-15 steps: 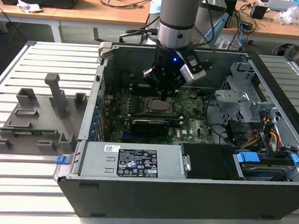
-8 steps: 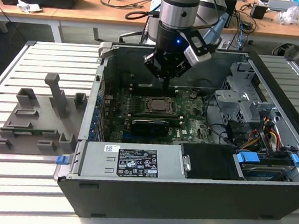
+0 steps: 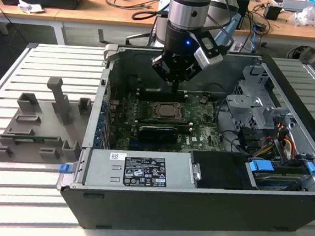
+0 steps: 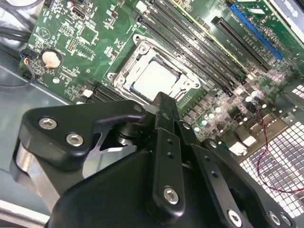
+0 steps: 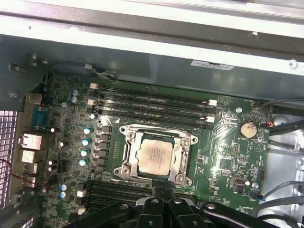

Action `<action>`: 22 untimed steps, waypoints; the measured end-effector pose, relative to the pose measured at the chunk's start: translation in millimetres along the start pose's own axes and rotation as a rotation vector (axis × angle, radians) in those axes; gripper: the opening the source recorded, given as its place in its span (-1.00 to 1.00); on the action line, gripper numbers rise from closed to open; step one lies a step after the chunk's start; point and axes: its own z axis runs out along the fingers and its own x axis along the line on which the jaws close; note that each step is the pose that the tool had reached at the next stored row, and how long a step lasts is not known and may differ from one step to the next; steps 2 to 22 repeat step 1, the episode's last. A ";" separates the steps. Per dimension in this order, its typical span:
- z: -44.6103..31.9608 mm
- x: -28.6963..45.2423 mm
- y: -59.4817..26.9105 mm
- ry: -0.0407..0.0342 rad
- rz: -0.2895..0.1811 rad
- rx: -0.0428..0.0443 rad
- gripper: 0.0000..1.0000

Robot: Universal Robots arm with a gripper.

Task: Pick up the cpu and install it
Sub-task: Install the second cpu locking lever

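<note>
Cpu: we see the cpu (image 5: pixel 155 155) lying flat inside the metal frame of the socket (image 5: pixel 129 160), silvery top up, in both wrist views (image 4: pixel 155 80); in the exterior view it shows as a pale square (image 3: pixel 166 110) in the middle of the board.
Socket: we find it seated on the green motherboard (image 5: pixel 228 156), with the dark memory slots (image 5: pixel 152 107) running along two opposite sides of it.
Claw: we see the claw (image 3: pixel 174 87) hanging above the motherboard, just beyond the socket as the exterior view looks at it, and apart from the cpu. In the second wrist view its black fingers (image 4: pixel 164 114) lie pressed together with no gap and nothing between them; the tip (image 5: pixel 160 192) in the first wrist view reads the same way.
Arm: we see the silver wrist (image 3: pixel 188 10) coming straight down into the open case.
Case: we see the computer case (image 3: pixel 193 209) lying on its side, open at the top, on the slatted table (image 3: pixel 29 195), with the drive bays (image 3: pixel 258 105) at the exterior view's right.
Fixture: we note the grey fixture (image 3: pixel 41 127) with upright posts on the table at the exterior view's left, well apart from the claw.
Coin cell: we see a round battery (image 5: pixel 247 128) on the board, near the socket.
</note>
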 end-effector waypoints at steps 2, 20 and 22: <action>-0.1 0.0 0.0 0.0001 0.000 0.0001 -0.79; -0.1 0.0 0.0 0.0001 0.000 0.0001 -0.79; -0.1 0.0 0.0 0.0001 0.000 0.0001 -0.79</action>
